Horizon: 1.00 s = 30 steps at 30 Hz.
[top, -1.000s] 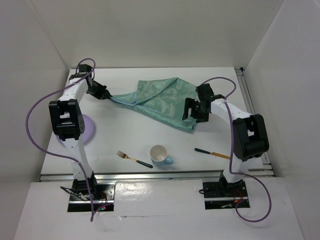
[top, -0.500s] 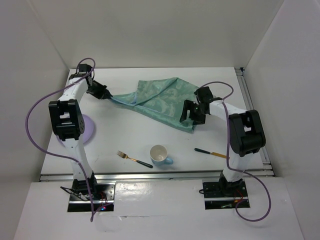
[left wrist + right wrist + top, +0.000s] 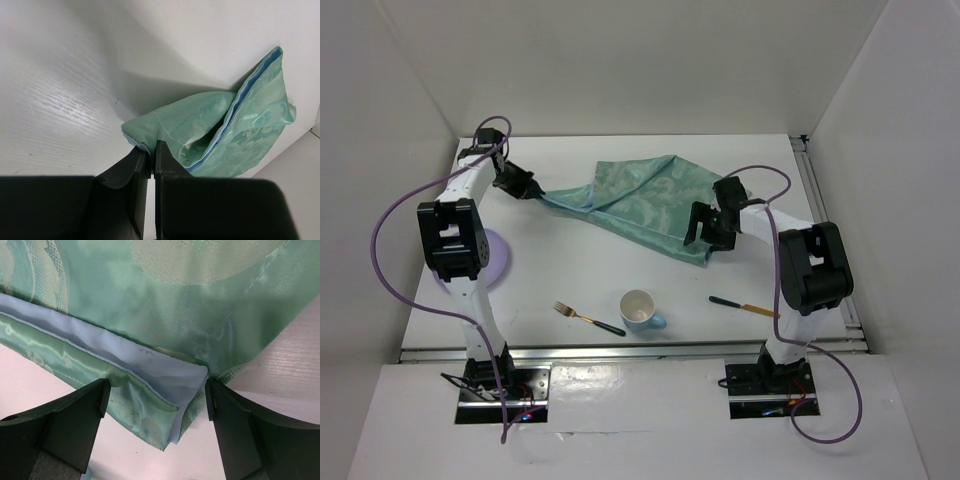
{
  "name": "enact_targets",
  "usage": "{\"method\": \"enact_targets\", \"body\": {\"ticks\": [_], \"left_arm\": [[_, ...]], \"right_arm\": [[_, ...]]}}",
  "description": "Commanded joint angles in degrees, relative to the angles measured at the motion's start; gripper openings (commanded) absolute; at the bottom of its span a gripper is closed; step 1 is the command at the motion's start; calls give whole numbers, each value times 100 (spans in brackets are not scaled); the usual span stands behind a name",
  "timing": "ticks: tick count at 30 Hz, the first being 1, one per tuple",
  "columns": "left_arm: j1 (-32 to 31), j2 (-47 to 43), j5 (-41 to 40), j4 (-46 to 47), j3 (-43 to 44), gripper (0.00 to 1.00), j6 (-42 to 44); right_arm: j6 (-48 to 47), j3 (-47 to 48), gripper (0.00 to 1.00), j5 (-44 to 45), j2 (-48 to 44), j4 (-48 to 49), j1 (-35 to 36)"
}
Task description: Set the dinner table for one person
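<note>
A teal patterned cloth point(image 3: 645, 200) with a pale blue underside lies folded on the far part of the white dinner table point(image 3: 570, 270). My left gripper point(image 3: 532, 190) is shut on the cloth's left corner point(image 3: 145, 142). My right gripper point(image 3: 705, 232) is open, its fingers straddling the cloth's folded near-right corner point(image 3: 165, 390). A white and blue cup point(image 3: 640, 310) stands upright near the front. A gold fork with a dark handle point(image 3: 588, 318) lies left of the cup. A knife with a dark handle point(image 3: 745, 306) lies right of the cup. A lilac plate point(image 3: 492, 255) lies at the left, partly hidden by my left arm.
White walls enclose the table at the back and both sides. Aluminium rails run along the right edge point(image 3: 820, 200) and the front edge point(image 3: 620, 350). Purple cables loop from both arms.
My right gripper has moved down onto the cloth's near-right corner. My left gripper has kept its hold on the left corner. The cloth has barely shifted.
</note>
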Motion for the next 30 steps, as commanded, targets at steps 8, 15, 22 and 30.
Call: {"method": "enact_targets", "body": {"ticks": [8,15,22,30], "left_arm": [[32,-321,-24,-64,139,0,107],[32,-374,-77,-64,86,0,107],[32,-479,-77,-170,226,0,160],[199,-470,898,-170,1429,0,-279]], "right_arm": [[-22,-140,68,-119,-33,433,78],[-22,-26,35,92,-252,276,183],[-128,395,0,495,-630,-67,184],[-576,2889,0,979,-367,-700,-202]]}}
